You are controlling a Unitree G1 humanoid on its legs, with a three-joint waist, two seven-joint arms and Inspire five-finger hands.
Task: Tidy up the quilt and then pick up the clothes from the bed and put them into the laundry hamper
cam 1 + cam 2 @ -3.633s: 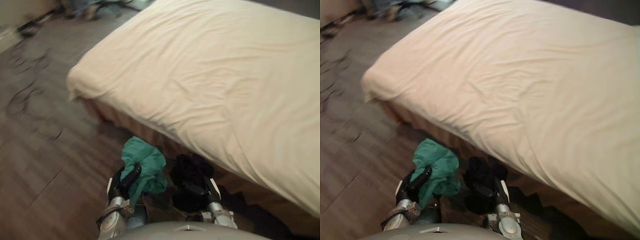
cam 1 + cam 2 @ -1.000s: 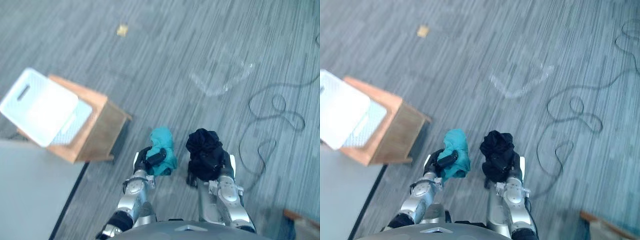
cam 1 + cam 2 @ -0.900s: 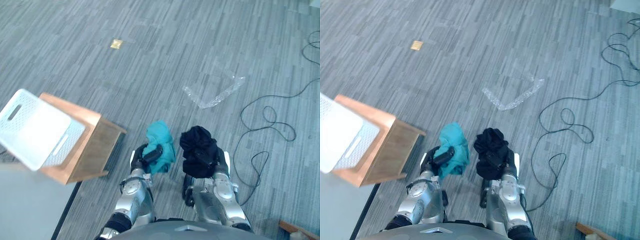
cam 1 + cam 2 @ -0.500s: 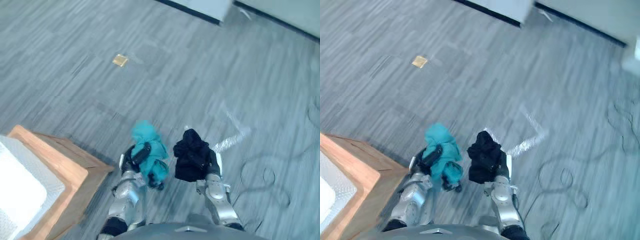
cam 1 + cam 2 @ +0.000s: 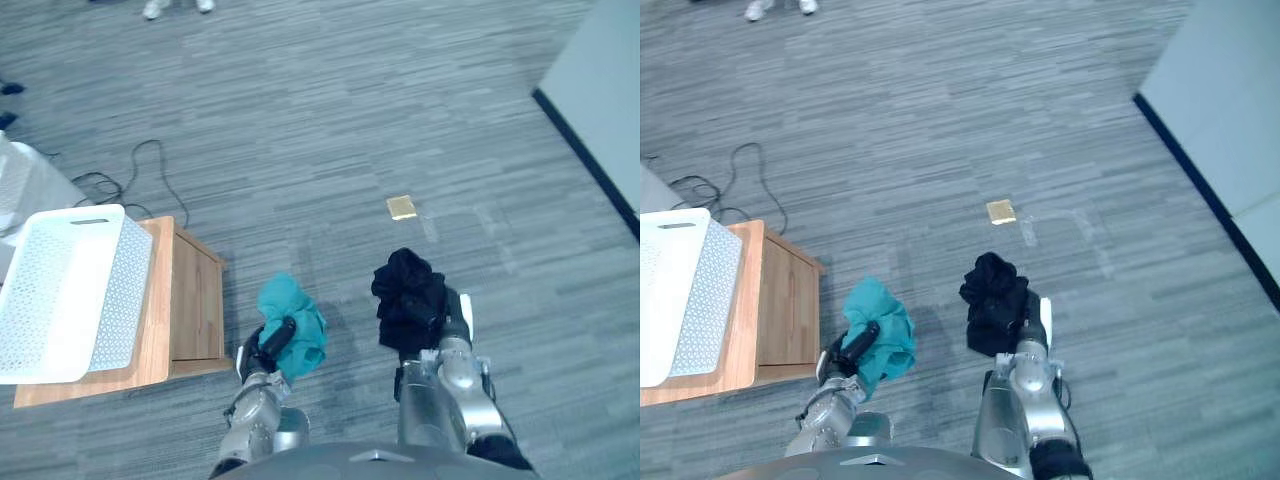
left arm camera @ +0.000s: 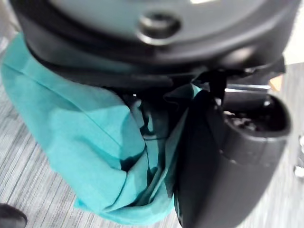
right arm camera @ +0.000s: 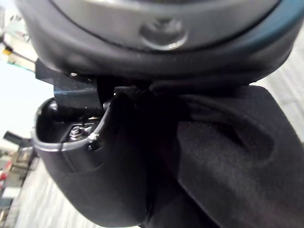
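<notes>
A bunched teal garment (image 5: pixel 290 322) is clutched in my left hand (image 5: pixel 268 348), held out low in front of me above the grey carpet. In the left wrist view the teal cloth (image 6: pixel 90 142) is pressed under the curled thumb (image 6: pixel 223 156). My right hand (image 5: pixel 448 325) is shut on a wadded black garment (image 5: pixel 408 295), held higher than the left. The right wrist view has the black cloth (image 7: pixel 223 156) packed against the palm. A white perforated laundry hamper (image 5: pixel 62 290) stands on a wooden stool (image 5: pixel 185 300) to my left.
A small tan scrap (image 5: pixel 402 207) lies on the carpet ahead. A pale wall panel with a dark base strip (image 5: pixel 590 170) runs along the right. A black cord (image 5: pixel 140 180) loops on the floor behind the stool. A person's shoes (image 5: pixel 175 7) stand at the far edge.
The whole view has swung round: the stool and hamper now sit further into view at my left, and a wall has come in at the right. Both hands keep their garments.
</notes>
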